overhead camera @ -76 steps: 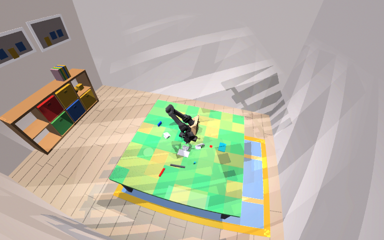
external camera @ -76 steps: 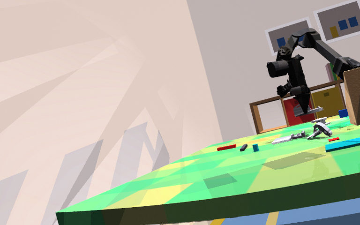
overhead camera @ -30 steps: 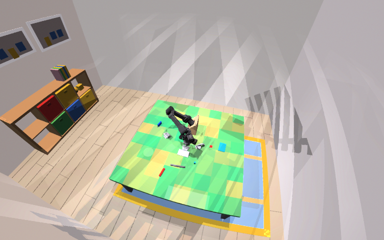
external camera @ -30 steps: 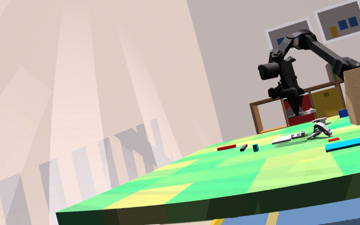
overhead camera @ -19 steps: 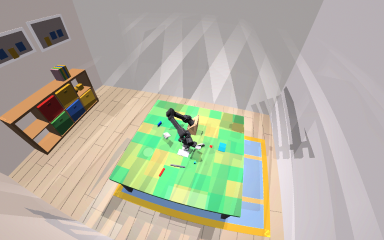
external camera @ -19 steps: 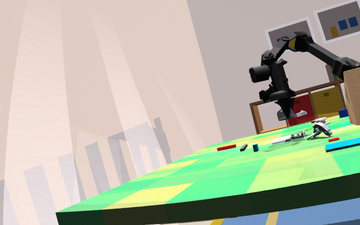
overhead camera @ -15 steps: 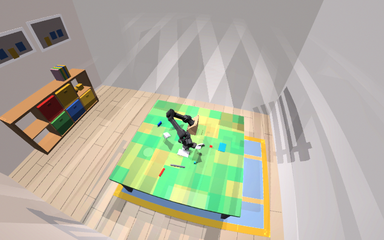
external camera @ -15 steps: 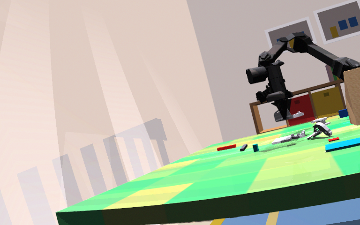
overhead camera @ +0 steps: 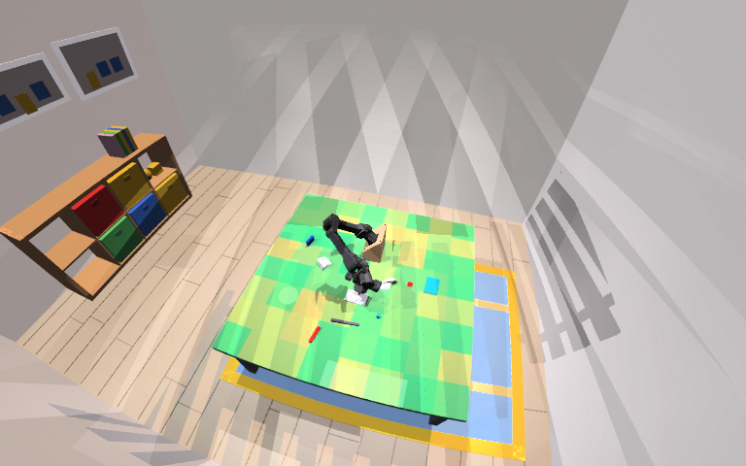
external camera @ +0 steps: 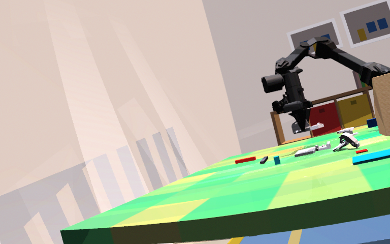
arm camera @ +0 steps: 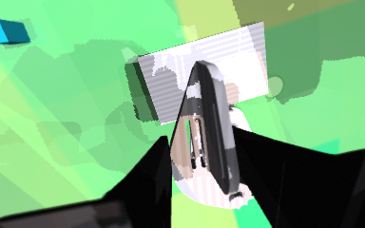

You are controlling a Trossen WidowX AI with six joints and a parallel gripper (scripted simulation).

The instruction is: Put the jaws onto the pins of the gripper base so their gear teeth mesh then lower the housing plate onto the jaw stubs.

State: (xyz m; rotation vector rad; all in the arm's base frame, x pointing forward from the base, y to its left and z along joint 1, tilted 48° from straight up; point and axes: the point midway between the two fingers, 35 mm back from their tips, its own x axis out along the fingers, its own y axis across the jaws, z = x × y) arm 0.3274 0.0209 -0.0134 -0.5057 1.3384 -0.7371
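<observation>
Red bar [overhead camera: 314,334] [external camera: 245,159]: flat, at your left in the exterior view.
Gripper [overhead camera: 359,289] [external camera: 302,129] [arm camera: 195,137]: partly open, clamping a slotted pale part [external camera: 315,126] [arm camera: 216,95] aloft.
White base [overhead camera: 356,297] [external camera: 305,151] [arm camera: 166,104]: on your table [overhead camera: 428,351] [external camera: 230,198], below.
Arched white part [overhead camera: 388,282] [external camera: 349,139]: right of the base.

The robot arm [overhead camera: 343,249] [external camera: 339,54] is black all over, with long bars and chunky, bumpy joints. A fat, round can shape [external camera: 272,83] sticks out near its end. The jaws [external camera: 302,129] [arm camera: 204,138] are black and pointy.
</observation>
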